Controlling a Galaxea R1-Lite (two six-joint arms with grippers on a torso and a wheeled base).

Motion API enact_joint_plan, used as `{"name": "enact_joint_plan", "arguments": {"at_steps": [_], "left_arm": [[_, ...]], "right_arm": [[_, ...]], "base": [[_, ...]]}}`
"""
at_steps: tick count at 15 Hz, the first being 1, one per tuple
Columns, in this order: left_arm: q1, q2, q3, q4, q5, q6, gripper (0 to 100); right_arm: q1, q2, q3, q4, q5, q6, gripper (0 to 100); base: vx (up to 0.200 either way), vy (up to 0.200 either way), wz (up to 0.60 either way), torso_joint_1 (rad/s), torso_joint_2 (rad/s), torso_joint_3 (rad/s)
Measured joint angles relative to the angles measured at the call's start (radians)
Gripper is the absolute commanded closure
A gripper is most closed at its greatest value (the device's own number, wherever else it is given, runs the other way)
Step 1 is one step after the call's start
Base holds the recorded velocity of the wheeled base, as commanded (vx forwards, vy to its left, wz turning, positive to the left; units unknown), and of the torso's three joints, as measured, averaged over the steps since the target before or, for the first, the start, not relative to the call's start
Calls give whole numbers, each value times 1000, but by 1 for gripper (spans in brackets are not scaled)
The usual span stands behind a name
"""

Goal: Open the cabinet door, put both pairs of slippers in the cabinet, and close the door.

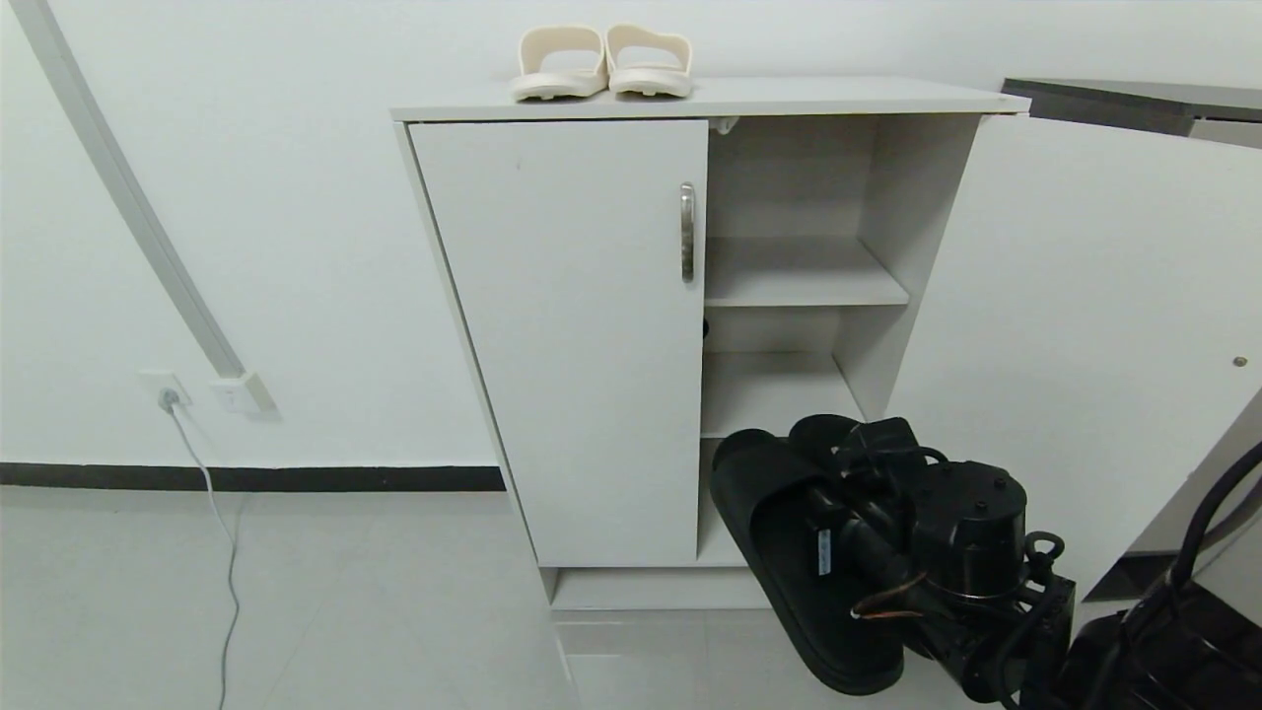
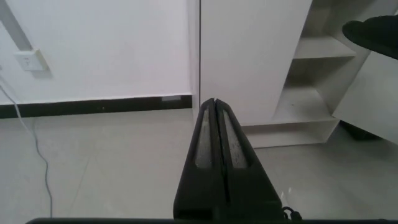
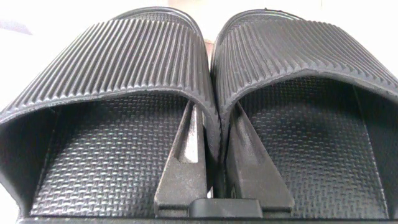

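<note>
White wall and pale tiled floor [image 1: 345,611] surround a white cabinet [image 1: 838,97] that stands against the wall. Its left door [image 1: 572,345] is shut and carries an upright metal handle [image 1: 687,233] at its inner edge. Its right door [image 1: 1085,325] is swung wide open and bares the upper shelf [image 1: 799,276], the middle shelf [image 1: 769,390] and the bottom compartment.

On the cabinet top, above the shut door, the cream slippers [image 1: 601,61] lie side by side.

The black slippers [image 1: 789,552] hang side by side, off the floor, in front of the open right half at the height of the bottom compartment, toes toward the cabinet. Whether the toes have crossed the cabinet front I cannot tell.

The right gripper [image 3: 214,124] has one finger inside each black slipper and pinches their two adjoining side walls between the fingers, so the pair is gripped as one.

The left gripper [image 2: 214,106] is held up clear of the floor, well apart from the cabinet, its fingers pressed flat together with nothing between them.

A wall socket [image 1: 163,390] with a grey cable [image 1: 222,532] sits on the wall to the left, above a black skirting strip [image 1: 246,478].
</note>
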Motion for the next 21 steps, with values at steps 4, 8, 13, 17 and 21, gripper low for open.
{"name": "enact_joint_plan", "arguments": {"at_steps": [4, 8, 13, 17, 21], "left_arm": [[-3, -14, 0, 0, 1, -4, 100], [-3, -17, 0, 0, 1, -3, 100], [-3, -17, 0, 0, 1, -2, 100], [-2, -17, 0, 0, 1, -2, 100], [-2, -17, 0, 1, 1, -2, 100]], "right_arm": [[13, 37, -84, 11, -105, -5, 100], [31, 136, -252, 14, -241, -1, 100], [36, 203, -320, 35, -260, 3, 100], [28, 224, -322, 33, -261, 3, 100], [21, 252, -336, 31, -261, 3, 100]], "base": [[0, 0, 0, 0, 0, 0], [0, 0, 0, 0, 0, 0], [0, -120, 0, 1, 2, 1], [0, -200, 0, 1, 1, 0], [0, -50, 0, 2, 1, -1]]}}
